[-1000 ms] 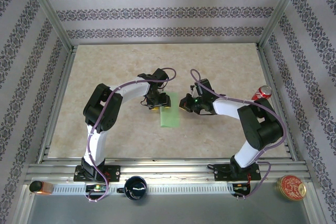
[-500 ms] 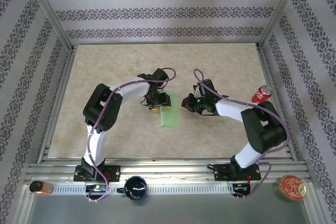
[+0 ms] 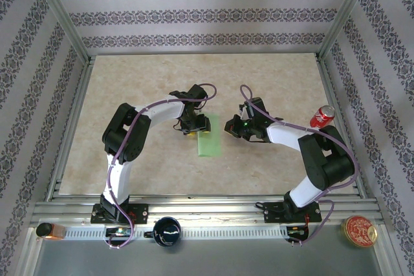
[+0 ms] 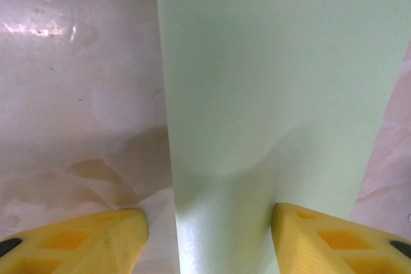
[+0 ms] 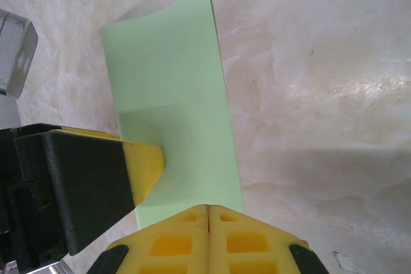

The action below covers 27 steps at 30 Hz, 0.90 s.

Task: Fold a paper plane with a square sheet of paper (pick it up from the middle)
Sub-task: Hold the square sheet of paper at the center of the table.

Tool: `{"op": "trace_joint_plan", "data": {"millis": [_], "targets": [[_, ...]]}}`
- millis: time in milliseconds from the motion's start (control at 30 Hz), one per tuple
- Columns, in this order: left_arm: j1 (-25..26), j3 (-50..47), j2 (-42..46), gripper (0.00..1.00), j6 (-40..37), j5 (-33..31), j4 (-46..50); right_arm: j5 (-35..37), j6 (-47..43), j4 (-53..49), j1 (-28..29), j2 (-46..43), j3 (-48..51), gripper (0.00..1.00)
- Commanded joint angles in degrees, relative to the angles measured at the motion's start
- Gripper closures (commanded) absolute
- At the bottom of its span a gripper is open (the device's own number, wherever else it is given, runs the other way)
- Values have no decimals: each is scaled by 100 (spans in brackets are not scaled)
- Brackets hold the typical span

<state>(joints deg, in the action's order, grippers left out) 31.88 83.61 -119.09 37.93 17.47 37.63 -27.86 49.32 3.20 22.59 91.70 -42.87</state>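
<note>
Now, square sheet of paper [image 3: 207, 139]: lying as a narrow strip mid-tabletop [image 3: 129, 95].
Left gripper [image 3: 198, 130]: fingers [image 4: 83, 242] standing spread, straddling the strip's left edge.
Right gripper [image 3: 228, 127]: fingers pressed together, sitting at the strip's right edge.
Doing it well: likely creasing, so closed tips should be sliding flat along the fold while the left is pinning the strip.

Heads up: from the top camera you can't see part of the left edge of the square sheet of paper [image 3: 207, 145], because the left gripper [image 3: 196, 127] sits right over it. On the left wrist cam the sheet runs off the top and bottom, and the yellow fingers [image 4: 83, 245] get cropped at the bottom edge. On the right wrist cam the right gripper [image 5: 209, 213] covers the sheet's near end.
</note>
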Motion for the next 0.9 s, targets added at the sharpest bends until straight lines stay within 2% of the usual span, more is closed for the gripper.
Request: {"op": "trace_joint_plan", "data": {"millis": [0,200,500,867], "targets": [[-17,-442,-775,41,-84,-668,-213,39,15,34,-57,-122,51,100],[-22,-459,-763,41,-67,-675,-225,-77,21,112,-44,-5,5,100],[-23,-451,-774,41,-132,-621,-246,-494,-184,147,94,637,-547,100],[-24,-512,-775,41,-71,-595,-335,-318,-489,-118,386,1228,-1023,100]]}}
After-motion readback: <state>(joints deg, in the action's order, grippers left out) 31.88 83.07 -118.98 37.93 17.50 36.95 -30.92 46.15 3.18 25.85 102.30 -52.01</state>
